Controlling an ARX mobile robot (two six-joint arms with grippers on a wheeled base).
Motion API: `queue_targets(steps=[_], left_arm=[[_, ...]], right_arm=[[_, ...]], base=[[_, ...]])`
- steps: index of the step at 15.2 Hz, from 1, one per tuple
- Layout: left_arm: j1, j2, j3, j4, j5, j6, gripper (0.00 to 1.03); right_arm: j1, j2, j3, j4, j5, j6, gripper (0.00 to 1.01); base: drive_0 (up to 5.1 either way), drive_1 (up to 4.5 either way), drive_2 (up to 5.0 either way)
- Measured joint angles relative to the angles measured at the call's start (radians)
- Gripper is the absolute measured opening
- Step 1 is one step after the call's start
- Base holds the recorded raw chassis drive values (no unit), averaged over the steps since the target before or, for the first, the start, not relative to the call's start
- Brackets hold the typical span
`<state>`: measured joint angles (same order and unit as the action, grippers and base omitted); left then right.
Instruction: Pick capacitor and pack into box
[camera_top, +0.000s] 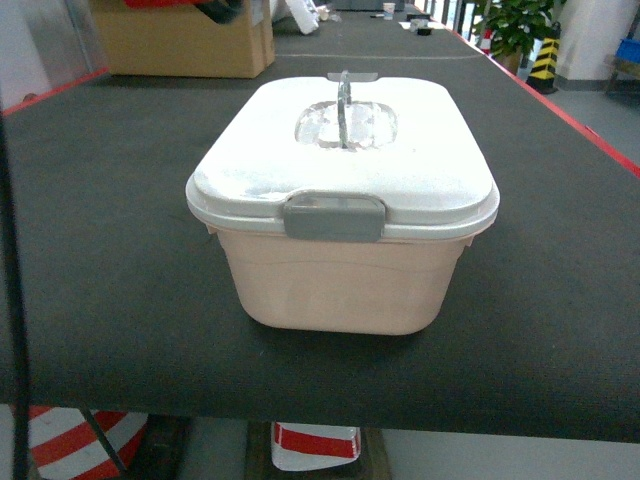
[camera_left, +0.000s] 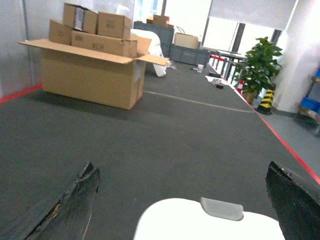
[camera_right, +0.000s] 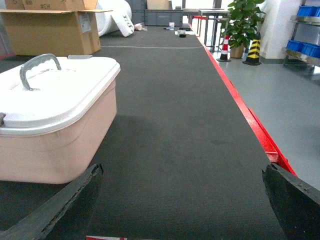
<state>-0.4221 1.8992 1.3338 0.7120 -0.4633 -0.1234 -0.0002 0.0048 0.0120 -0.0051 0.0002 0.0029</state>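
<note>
The box (camera_top: 340, 280), a peach-pink tub, stands on the dark table near its front edge. Its white lid (camera_top: 340, 160) is on, with the grey latch (camera_top: 333, 217) facing me and a grey handle (camera_top: 344, 100) upright on top. No capacitor shows in any view. Neither gripper appears in the head view. My left gripper (camera_left: 182, 170) is open and empty, with the lid (camera_left: 200, 222) and a grey latch (camera_left: 222, 208) low between its fingers. Also open and empty, my right gripper (camera_right: 182, 170) hangs over bare table, the box (camera_right: 55, 140) to its left.
A brown cardboard carton (camera_left: 90, 75) with smaller cartons on it stands at the table's far left. A red strip (camera_right: 250, 120) marks the table's right edge, with floor beyond. A potted plant (camera_left: 260, 65) and blue bins (camera_right: 305, 12) are at the far right.
</note>
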Motion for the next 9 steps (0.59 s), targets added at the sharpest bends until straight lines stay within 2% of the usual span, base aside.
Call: queue_targets(steps=[2,4,5,9], left_arm=[[0.065,-0.093,-0.093,-0.005,0.013,0.023,0.98],[0.119,-0.151,-0.171,-0.050,0.066,0.048,0.98],[0.137,-0.162,-0.196,-0.053,0.070,0.053,0.98],[0.135,-0.164,-0.197,-0.069,0.090,0.071,0.97]], right_arm=[[0.000,0.000,0.000,0.000,0.000,0.000,0.98],[0.000,0.000,0.000,0.000,0.000,0.000,0.98],[0.000,0.000,0.000,0.000,0.000,0.000,0.98],[0.000,0.000,0.000,0.000,0.000,0.000,0.98]], base=[[0.0,0.00,0.0],[0.0,0.00,0.0],[0.0,0.00,0.0],[0.0,0.00,0.0]])
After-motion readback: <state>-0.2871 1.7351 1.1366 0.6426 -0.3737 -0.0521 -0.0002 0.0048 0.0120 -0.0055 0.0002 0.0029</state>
